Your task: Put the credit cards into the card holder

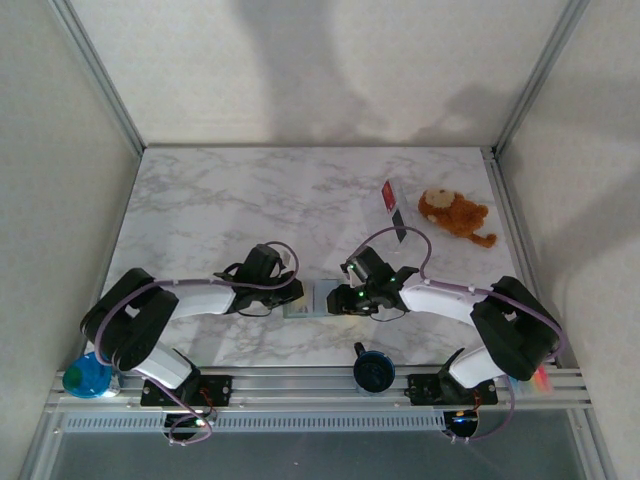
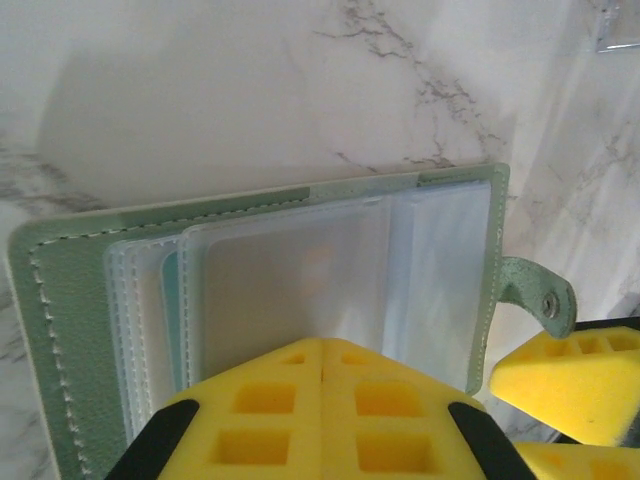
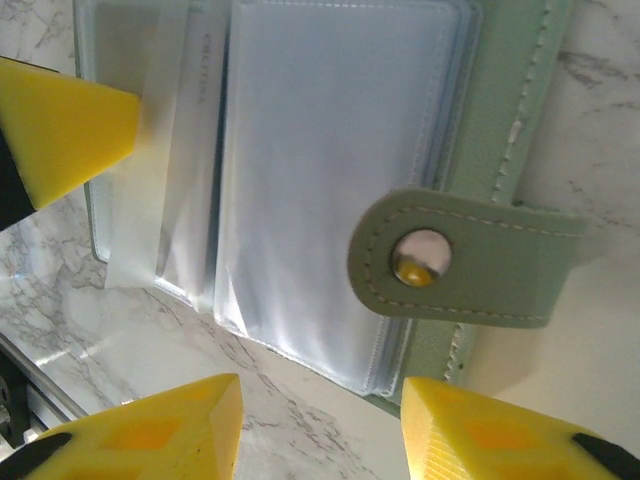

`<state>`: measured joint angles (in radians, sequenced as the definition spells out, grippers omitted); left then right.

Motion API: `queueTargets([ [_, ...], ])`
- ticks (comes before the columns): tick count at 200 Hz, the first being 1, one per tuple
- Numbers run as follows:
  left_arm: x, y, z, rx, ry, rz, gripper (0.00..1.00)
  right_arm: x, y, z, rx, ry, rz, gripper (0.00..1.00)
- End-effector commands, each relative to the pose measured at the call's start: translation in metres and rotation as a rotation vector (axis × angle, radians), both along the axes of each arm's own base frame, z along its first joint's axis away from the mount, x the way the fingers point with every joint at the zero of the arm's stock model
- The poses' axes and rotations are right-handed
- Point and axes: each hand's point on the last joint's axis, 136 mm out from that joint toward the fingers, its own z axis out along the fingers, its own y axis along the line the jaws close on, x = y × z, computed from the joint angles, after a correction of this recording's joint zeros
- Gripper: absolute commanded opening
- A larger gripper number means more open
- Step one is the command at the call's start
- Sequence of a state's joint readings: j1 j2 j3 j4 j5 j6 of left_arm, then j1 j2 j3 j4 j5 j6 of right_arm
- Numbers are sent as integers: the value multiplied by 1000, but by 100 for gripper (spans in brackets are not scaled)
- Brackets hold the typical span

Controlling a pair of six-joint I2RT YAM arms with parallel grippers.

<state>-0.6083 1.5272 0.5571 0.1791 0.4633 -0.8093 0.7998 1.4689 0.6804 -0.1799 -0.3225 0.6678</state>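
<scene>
Item: holder (image 2: 65,330), lying open and flat on the surface (image 1: 220,210) at the near middle, between the two tools.
Make-up: grey-green cover; clear sleeves (image 2: 290,290) fanned out; strap (image 3: 460,260) with a snap lying off the right-hand edge.
Left tool (image 2: 320,350): fingers pressed together at the edge of the sleeves, seemingly pinching one clear leaf and parting it from the rest.
Right tool (image 3: 320,425): fingers spread, with bare surface between them; just beside the strap side of the holder, gripping nothing.
Cards (image 1: 394,210): far and right of the holder, well apart from it, near the toy (image 1: 455,214).
Red card (image 1: 390,196): looks propped up rather than flat; whether something props it I cannot tell.
Second card (image 1: 400,234): a dark-edged piece just near of the red one, too small to make out clearly.
Long axis of cards: roughly near–far, the far end leaning a little left.
Sleeve contents: cannot tell whether a card already sits inside.
Bearing from right tool: cards lie far and slightly right, with open surface between.
Bearing from left tool: cards lie far right, across the holder and past the right arm.
Nearer arm: the right.
Judged step: sleeve held open, cards not yet fetched; task early.
Judged next move: the free right tool reaches far-right and closes across a card's short width, while the left keeps the leaf parted.
Risk, judged: a thin card may slip, or tip over if nudged first.
</scene>
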Motion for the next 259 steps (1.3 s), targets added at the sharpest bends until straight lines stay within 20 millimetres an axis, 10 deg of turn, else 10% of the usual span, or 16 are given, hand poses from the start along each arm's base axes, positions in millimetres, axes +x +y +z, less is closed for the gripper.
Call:
queueTargets([
  [1,-15,22,-11,113,24,10,0,7,-8,11,-15,-54,-19,45],
  [83,9,57,52,115,-186,149,12,100,-84,100,-199,-319,-255,71],
  [126,25,135,81,346,-495,414,55,137,-120,139,-246,-442,-352,91],
  [154,19,170,85,383,-663,541,85,163,-140,140,-318,-484,-328,88],
  [259,23,172,91,385,-728,549,97,213,-192,74,-773,-262,-154,84],
])
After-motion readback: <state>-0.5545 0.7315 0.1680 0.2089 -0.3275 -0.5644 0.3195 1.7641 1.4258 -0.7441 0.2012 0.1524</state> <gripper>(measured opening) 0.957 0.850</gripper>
